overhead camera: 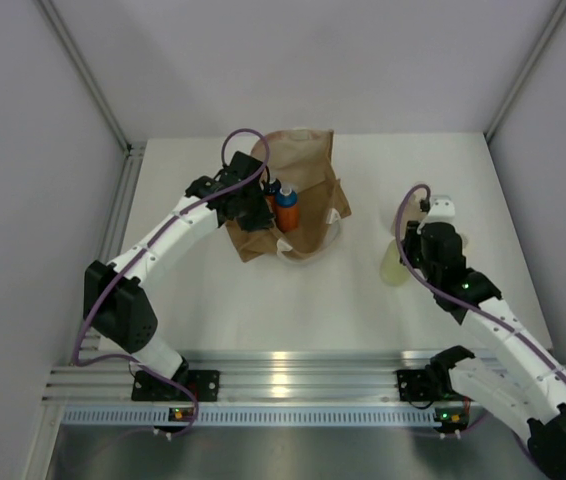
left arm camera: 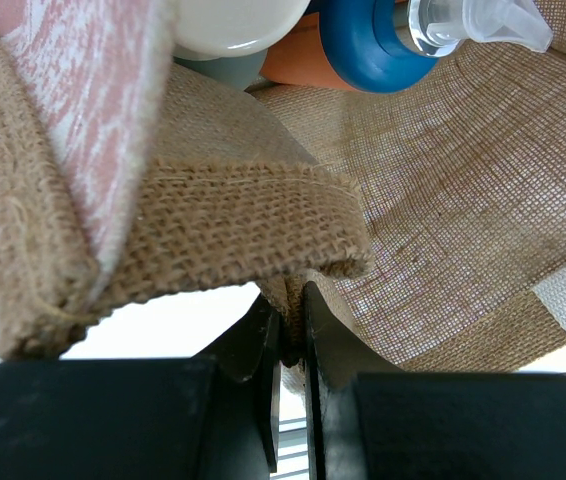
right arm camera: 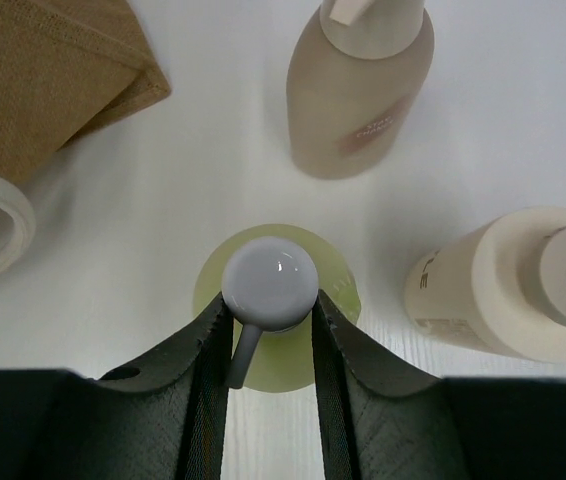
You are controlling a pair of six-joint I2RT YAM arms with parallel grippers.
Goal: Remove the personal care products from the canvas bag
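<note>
Worktop, white and matte, is boxed in by pale grey walls, with a metal rail along its near edge. At far centre sits the canvas bag. The left jaws are pinched tight on its hem, and an orange bottle shows inside just beside them. Off to the right, the right jaws clasp the pump head of the yellow-green bottle, near the tan bottle and cream bottle.

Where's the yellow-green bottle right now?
Top view: the yellow-green bottle stands on the right side of the table, well right of the canvas bag. Right wrist view: upright between the right gripper fingers, tan bottle and cream bottle close by.
</note>
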